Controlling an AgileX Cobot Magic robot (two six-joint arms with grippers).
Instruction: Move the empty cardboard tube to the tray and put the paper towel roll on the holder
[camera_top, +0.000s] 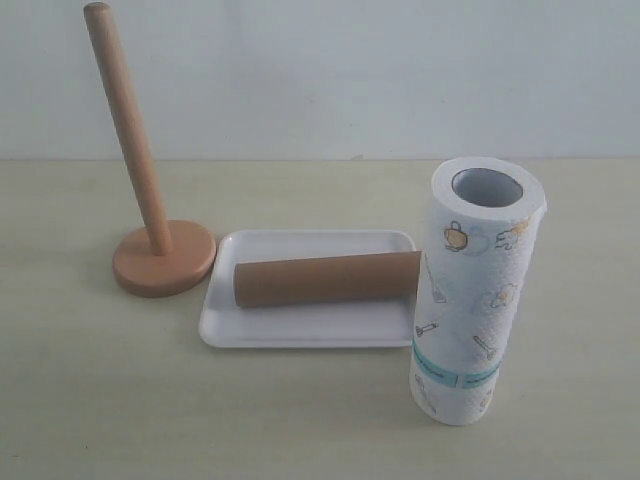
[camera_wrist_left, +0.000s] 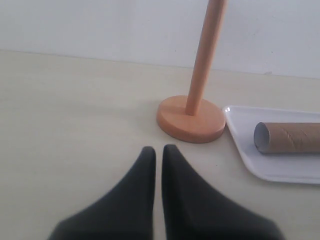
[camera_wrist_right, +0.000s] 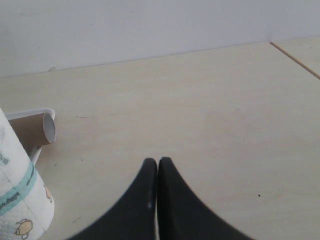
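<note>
The brown cardboard tube (camera_top: 325, 279) lies lengthwise in the white tray (camera_top: 300, 332); its open end also shows in the left wrist view (camera_wrist_left: 287, 138) and right wrist view (camera_wrist_right: 35, 128). The printed paper towel roll (camera_top: 477, 290) stands upright on the table just right of the tray, grey core up. The wooden holder (camera_top: 150, 220) stands bare left of the tray, its dowel leaning in the picture. My left gripper (camera_wrist_left: 158, 151) is shut and empty, short of the holder's base (camera_wrist_left: 191, 119). My right gripper (camera_wrist_right: 157, 162) is shut and empty, beside the roll (camera_wrist_right: 20, 200). Neither gripper shows in the exterior view.
A pale wooden tabletop (camera_top: 90, 400) runs back to a white wall (camera_top: 350, 70). A thin seam or table edge (camera_wrist_right: 295, 57) crosses the far corner in the right wrist view.
</note>
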